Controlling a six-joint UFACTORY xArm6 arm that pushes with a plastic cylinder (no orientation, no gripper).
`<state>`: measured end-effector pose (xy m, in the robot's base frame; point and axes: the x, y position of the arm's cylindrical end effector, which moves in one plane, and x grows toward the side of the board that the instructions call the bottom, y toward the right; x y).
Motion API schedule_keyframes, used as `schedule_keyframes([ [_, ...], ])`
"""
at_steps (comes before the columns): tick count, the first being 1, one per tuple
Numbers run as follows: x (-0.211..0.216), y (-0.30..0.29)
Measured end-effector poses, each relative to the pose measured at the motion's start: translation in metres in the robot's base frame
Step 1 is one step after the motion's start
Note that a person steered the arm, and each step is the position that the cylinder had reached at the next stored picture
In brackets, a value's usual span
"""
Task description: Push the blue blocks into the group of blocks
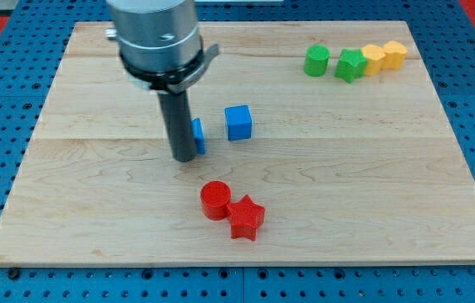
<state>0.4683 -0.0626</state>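
Wooden desk [94,219]. No claw, only rod; my tip [184,157] touching partly hidden blue block [198,135] on its right. Blue cube [238,122] further right. Red cylinder [215,200], red star [246,217] below tip. Green, yellow blocks far upper right.

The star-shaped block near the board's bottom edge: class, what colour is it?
Red. The star block shows clearly in the camera view, touching a red cylinder.

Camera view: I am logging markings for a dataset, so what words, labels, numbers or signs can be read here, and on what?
None: no readable text shows on the wooden board, the blue cube, the other coloured blocks or the arm above my tip.
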Motion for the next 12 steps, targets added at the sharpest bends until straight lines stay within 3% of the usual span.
schedule_keyframes([
  [2,-0.058,0.065],
  [3,-0.062,0.069],
  [6,-0.005,0.026],
  [8,-0.036,-0.015],
  [9,-0.053,-0.002],
  [12,-0.068,0.117],
])
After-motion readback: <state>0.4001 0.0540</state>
